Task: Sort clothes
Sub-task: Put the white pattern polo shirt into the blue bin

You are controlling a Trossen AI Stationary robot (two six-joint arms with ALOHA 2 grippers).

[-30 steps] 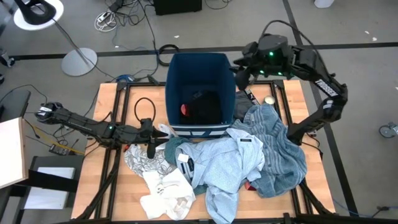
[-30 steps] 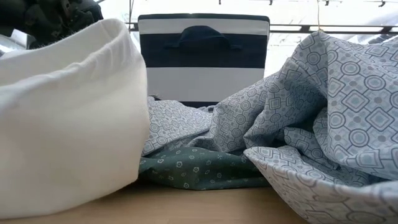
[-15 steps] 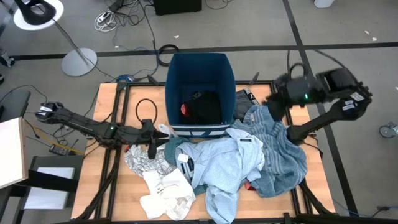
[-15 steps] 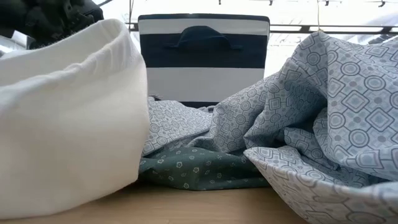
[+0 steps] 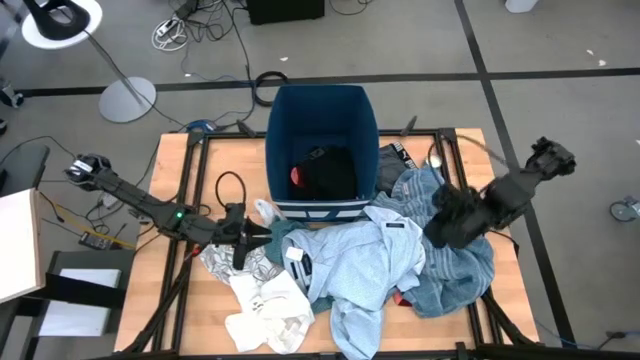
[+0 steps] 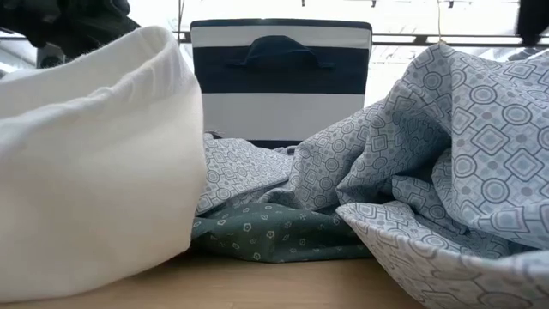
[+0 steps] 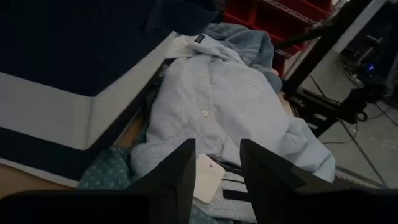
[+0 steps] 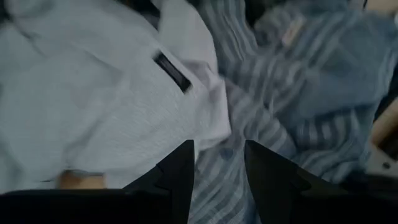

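Here the right gripper (image 5: 437,232) hung over the heap of clothes, its two dark fingers (image 8: 180,177) spread apart with nothing between them. Directly ahead of the fingertips lay the seam where the light blue shirt (image 8: 93,106) overlapped the teal striped cloth (image 8: 298,106); the shirt's collar with its dark label sat just beyond one finger, the striped folds beyond the other. Neither fabric touched the fingers.

The left gripper (image 5: 252,233) hung well above the table beside the front wall of the dark blue bin (image 5: 320,110). Its fingers (image 7: 177,180) were likewise parted and held nothing. Past their tips spread the light blue shirt (image 7: 230,112), buttons showing, with a white tag (image 7: 205,177) just between the fingers' ends and a patch of green shirt (image 7: 109,177) off to the bin side.

Inside the bin lay a black garment (image 5: 335,170) and a small red piece (image 5: 297,176). A white garment (image 5: 265,310) and a black-printed white one (image 5: 225,262) lay below the left fingers on the table (image 5: 170,160).
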